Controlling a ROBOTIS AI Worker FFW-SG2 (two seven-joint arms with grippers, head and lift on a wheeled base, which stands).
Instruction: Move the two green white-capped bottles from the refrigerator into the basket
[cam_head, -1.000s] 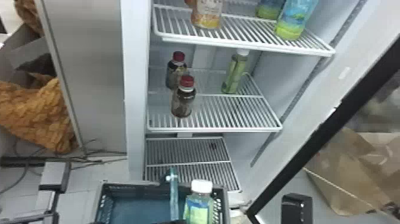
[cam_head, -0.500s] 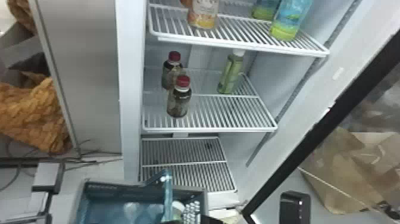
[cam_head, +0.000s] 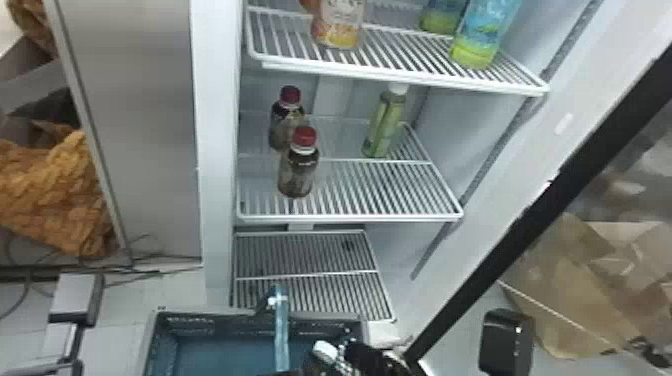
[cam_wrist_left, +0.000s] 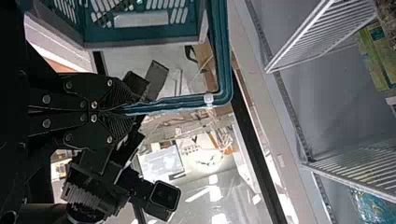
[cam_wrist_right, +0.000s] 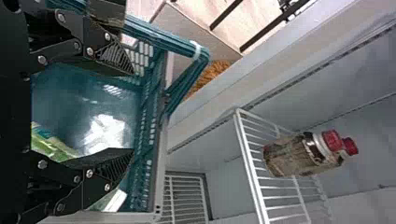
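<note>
At the bottom of the head view my right gripper (cam_head: 290, 372) is near the upright handle of the basket (cam_head: 362, 327); in the left wrist view my left gripper (cam_wrist_left: 122, 110) is shut on the blue-green handle (cam_wrist_left: 175, 101). My right gripper (cam_head: 372, 356) is over the basket's right side, and in the right wrist view this gripper (cam_wrist_right: 130, 112) has its fingers spread with nothing between them. Below them in the basket a green bottle (cam_wrist_right: 52, 145) lies partly behind the lower finger, near a white cap (cam_wrist_right: 115, 200). A slim green white-capped bottle (cam_head: 385, 122) stands on the middle shelf.
Two dark red-capped bottles (cam_head: 298, 167) stand on the left of the middle shelf (cam_head: 350, 217). The upper shelf (cam_head: 400, 77) holds an orange-labelled bottle (cam_head: 340, 22) and two green-blue ones (cam_head: 482, 35). The fridge door's black edge (cam_head: 500, 240) slants along the right.
The green-labelled bottle seen above the basket a second ago has gone down into it, and my right gripper has let it go. The basket has shifted slightly left and down in the head view.
</note>
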